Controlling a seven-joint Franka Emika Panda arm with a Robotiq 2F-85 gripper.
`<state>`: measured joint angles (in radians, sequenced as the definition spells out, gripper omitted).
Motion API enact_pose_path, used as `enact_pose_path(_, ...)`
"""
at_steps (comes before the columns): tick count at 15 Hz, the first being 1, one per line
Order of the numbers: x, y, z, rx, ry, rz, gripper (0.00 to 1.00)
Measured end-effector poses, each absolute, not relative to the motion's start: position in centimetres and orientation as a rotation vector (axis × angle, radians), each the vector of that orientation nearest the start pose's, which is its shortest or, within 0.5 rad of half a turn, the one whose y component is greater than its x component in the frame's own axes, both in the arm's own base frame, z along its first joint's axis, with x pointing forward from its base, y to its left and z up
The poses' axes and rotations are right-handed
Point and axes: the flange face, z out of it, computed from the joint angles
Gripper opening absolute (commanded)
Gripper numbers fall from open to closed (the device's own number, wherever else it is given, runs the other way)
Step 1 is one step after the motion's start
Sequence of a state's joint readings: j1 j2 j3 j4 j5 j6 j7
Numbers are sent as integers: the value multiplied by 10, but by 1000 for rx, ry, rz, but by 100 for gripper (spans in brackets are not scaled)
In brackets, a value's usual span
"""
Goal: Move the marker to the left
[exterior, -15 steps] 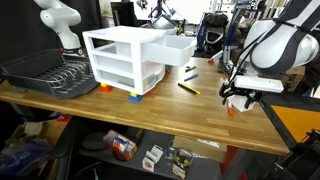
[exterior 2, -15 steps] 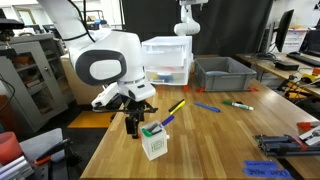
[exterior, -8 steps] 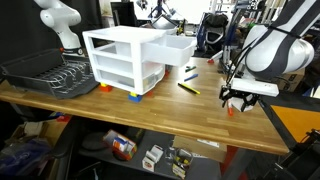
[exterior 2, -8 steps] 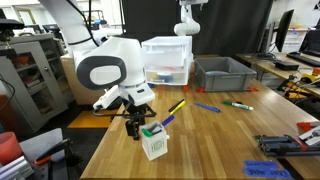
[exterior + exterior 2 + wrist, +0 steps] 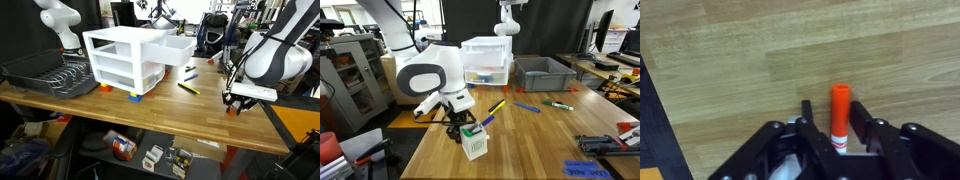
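The marker (image 5: 840,108) has a red-orange cap and a whitish barrel. In the wrist view it stands on end between my fingers, on the wooden table. My gripper (image 5: 833,118) is straight above it, jaws drawn in on both sides of the cap. The right finger is almost touching the cap and the left finger (image 5: 808,112) still stands a little apart. In both exterior views the gripper (image 5: 233,100) (image 5: 460,124) hangs low beside a small white holder near the table's end, and in the first the marker shows beneath it.
A white drawer unit (image 5: 125,60) (image 5: 488,60) stands on the table, with a black dish rack (image 5: 45,72) beside it. A grey bin (image 5: 542,72), a yellow-and-dark pen (image 5: 496,106), a blue pen (image 5: 526,107) and a green-tipped marker (image 5: 558,104) lie nearby.
The jaws have narrowed from wide open to close around the marker's cap. The arm has sunk slightly over the marker.
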<state>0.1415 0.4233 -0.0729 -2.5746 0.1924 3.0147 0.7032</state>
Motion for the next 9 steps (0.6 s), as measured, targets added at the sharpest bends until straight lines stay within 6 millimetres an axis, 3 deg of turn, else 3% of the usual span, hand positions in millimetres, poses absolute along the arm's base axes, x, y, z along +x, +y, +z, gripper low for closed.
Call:
enact_pose_path(2,432,11,116,-2878,1248,-46,1)
enact_pose_path(9,445,29,125,-2891,1162,-149,4)
